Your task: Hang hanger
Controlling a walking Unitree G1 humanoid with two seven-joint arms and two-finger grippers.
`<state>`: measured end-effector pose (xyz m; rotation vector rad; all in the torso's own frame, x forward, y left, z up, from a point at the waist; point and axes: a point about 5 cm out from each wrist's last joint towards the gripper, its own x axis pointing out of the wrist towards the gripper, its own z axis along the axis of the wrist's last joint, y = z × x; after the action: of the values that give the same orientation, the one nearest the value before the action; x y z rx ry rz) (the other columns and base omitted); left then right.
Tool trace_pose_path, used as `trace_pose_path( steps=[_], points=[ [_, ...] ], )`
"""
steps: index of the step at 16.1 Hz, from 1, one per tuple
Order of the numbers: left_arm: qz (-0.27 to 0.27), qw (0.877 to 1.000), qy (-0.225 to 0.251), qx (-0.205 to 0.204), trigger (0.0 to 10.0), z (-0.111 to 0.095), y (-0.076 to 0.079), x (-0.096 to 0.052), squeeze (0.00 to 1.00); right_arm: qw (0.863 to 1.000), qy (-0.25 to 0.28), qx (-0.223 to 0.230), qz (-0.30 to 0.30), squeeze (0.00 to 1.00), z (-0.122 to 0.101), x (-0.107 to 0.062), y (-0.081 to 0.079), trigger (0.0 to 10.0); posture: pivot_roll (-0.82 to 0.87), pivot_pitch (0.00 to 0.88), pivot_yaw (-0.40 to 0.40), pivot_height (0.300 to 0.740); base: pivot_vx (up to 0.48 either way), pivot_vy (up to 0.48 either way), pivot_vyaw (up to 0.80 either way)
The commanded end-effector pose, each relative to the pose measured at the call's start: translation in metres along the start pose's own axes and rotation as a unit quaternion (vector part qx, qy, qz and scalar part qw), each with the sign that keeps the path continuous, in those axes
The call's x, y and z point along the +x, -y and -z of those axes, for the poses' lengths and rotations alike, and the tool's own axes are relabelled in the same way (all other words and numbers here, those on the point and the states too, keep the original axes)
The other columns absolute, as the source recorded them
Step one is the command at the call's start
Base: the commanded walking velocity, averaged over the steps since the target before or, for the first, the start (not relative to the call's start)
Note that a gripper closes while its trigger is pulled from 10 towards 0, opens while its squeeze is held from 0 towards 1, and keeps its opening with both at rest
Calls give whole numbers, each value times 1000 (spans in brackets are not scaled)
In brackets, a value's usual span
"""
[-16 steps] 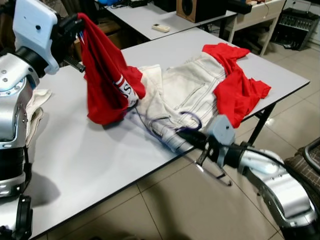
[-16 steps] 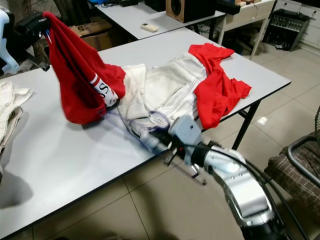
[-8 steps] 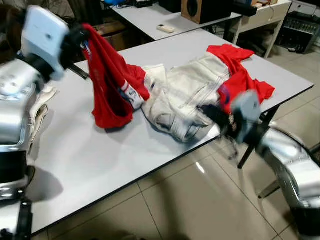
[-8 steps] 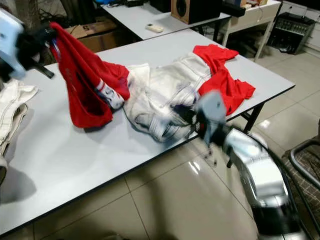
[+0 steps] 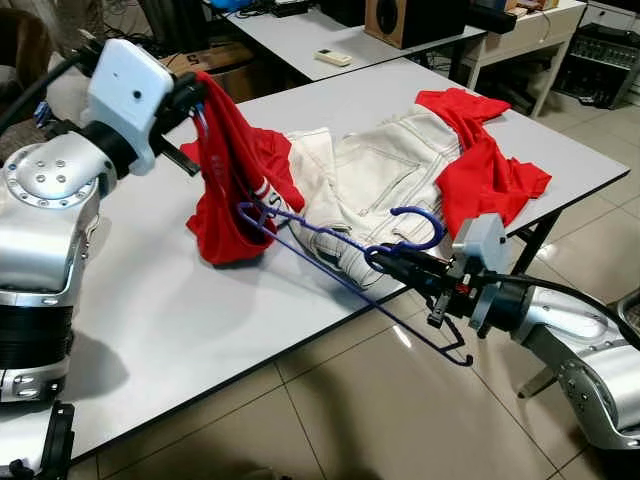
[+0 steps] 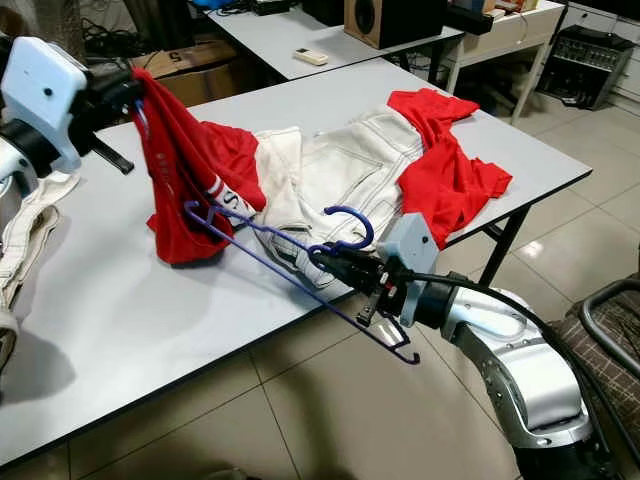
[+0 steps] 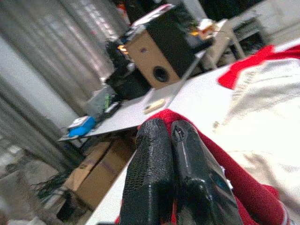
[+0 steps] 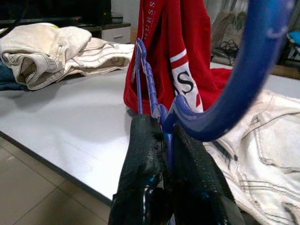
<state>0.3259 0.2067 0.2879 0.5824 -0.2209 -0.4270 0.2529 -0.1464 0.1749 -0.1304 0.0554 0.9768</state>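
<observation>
A blue plastic hanger (image 5: pixel 330 262) is held off the table's front edge by my right gripper (image 5: pixel 378 261), which is shut on its neck just below the hook (image 5: pixel 417 228). The hanger's far end reaches the bottom of a red garment (image 5: pixel 232 180) with white lettering. My left gripper (image 5: pixel 192 92) holds that garment up by its top, shut on the cloth, over the white table (image 5: pixel 180 320). In the right wrist view the fingers (image 8: pixel 145 168) pinch the hanger (image 8: pixel 220 108) with the red garment (image 8: pixel 173 51) behind.
White jeans (image 5: pixel 375 185) and another red garment (image 5: pixel 490 165) lie across the table's right half. Folded pale clothes (image 6: pixel 25 240) sit at the left edge. A second table with a speaker (image 5: pixel 400 15) stands behind. A chair (image 6: pixel 610 330) is at the right.
My right gripper has raised the hanger slightly and turned it a little, its far end now at the red garment. The left arm moved slightly right with the garment.
</observation>
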Motion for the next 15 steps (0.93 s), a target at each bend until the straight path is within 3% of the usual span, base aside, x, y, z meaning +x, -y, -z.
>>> trace_pose_path(
  steps=[1, 3, 10, 14, 15],
  points=[
    [36, 999, 4, 12, 0, -7, 6, 1, 0, 1000, -12, 8, 10, 0, 3, 6, 3, 10000, -66, 0, 94, 740, 0, 0, 0],
    [72, 997, -7, 23, 0, -8, 15, -1, 0, 999, -40, 18, 11, 0, 9, 15, 6, 10000, -62, 0, 91, 740, 0, 0, 0],
    [87, 996, 20, 15, 0, -29, 25, -1, 0, 995, -81, 40, -38, 0, 17, 52, -3, 10000, -56, 0, 70, 740, 0, 0, 0],
    [120, 992, 11, 32, 0, -34, 27, -5, 0, 991, -71, 103, -53, 0, 15, 64, -8, 10000, -56, 0, 66, 740, 0, 0, 0],
    [116, 993, 10, 35, 0, -35, 24, -7, 0, 986, -73, 144, -35, 0, 18, 67, -6, 10000, -55, 0, 63, 740, 0, 0, 0]
  ],
)
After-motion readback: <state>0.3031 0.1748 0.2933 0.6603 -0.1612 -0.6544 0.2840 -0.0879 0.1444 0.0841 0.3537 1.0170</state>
